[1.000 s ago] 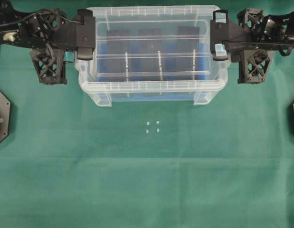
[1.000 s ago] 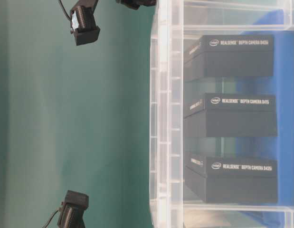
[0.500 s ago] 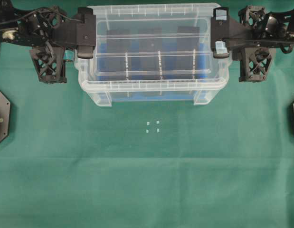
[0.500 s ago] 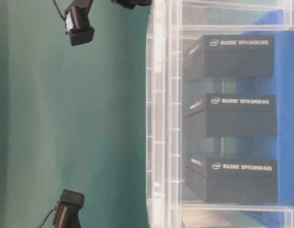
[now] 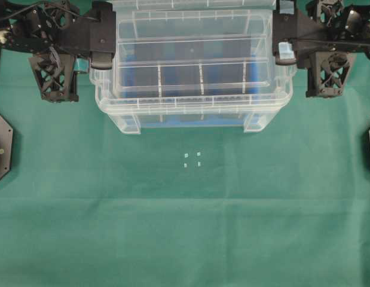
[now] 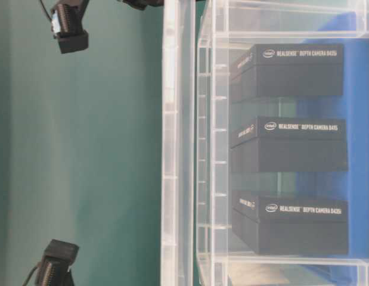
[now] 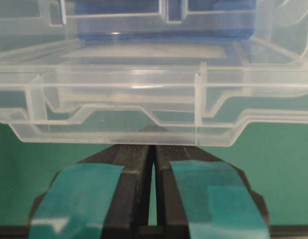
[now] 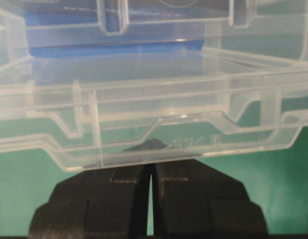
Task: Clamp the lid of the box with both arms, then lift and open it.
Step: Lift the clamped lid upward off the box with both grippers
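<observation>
Your left gripper point(image 7: 153, 149), its teal-taped fingers point(image 7: 84, 194) pressed almost together, presses against the short edge of the clear lid point(image 5: 193, 60), and your right gripper point(image 8: 151, 172) presses against the opposite short edge the same way, so the lid spans the space between your two hands. Seen from table level, the lid point(image 6: 172, 149) stands apart from the rim of the box point(image 6: 211, 149), a gap showing between them. The box point(image 5: 190, 116) sits directly beneath, on the green cloth point(image 5: 185, 227), with three black blocks point(image 6: 291, 143) inside.
</observation>
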